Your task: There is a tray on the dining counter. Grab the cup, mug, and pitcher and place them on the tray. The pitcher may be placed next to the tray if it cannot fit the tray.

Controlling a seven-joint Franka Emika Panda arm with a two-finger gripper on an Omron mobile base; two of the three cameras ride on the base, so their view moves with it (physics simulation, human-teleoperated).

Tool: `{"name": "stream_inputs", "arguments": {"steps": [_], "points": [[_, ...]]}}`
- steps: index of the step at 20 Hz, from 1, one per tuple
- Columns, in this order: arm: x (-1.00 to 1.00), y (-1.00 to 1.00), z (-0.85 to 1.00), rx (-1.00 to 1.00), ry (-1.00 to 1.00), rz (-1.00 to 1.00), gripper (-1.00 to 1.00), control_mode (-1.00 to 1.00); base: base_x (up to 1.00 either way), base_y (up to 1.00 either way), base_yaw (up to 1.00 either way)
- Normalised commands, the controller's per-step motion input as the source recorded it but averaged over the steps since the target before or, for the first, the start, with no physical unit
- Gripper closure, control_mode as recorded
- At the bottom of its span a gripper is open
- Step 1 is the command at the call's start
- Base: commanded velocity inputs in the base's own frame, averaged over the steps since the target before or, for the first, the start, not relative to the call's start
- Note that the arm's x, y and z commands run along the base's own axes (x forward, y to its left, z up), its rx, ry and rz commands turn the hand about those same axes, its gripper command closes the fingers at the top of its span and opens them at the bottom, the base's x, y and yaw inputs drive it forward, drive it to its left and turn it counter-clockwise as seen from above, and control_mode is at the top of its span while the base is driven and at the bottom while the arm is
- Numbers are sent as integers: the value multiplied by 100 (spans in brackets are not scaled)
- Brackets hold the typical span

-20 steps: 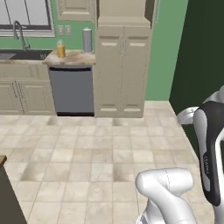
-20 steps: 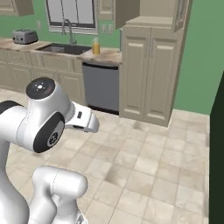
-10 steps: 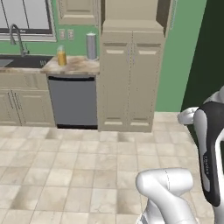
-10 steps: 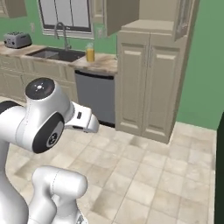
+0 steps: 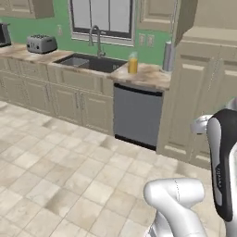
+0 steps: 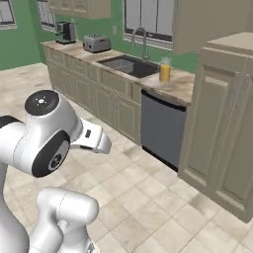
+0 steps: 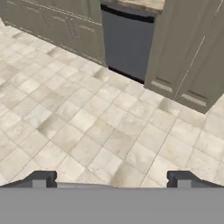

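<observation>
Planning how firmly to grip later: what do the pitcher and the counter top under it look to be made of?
The pitcher looks like clear glass or plastic, tinted yellow-orange: it is translucent, paler toward the top. Which of the two the render leaves open. The wall counter top looks like polished stone: beige with brown mottling and a smooth, flat face.

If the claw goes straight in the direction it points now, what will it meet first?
Probably the tiled floor: the open claw points down at bare tiles short of the dishwasher. Depth is uncertain.
</observation>
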Motion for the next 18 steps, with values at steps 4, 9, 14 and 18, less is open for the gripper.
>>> {"name": "stream_inputs", "arguments": {"steps": [4, 9, 14, 18], "points": [[0, 0, 0, 0, 0, 0, -100, 100, 96, -4, 74], [0, 0, 0, 0, 0, 0, -100, 100, 100, 2, 50], [0, 0, 0, 0, 0, 0, -100, 100, 100, 16, 8], [0, 0, 0, 0, 0, 0, -100, 100, 100, 25, 0]]}}
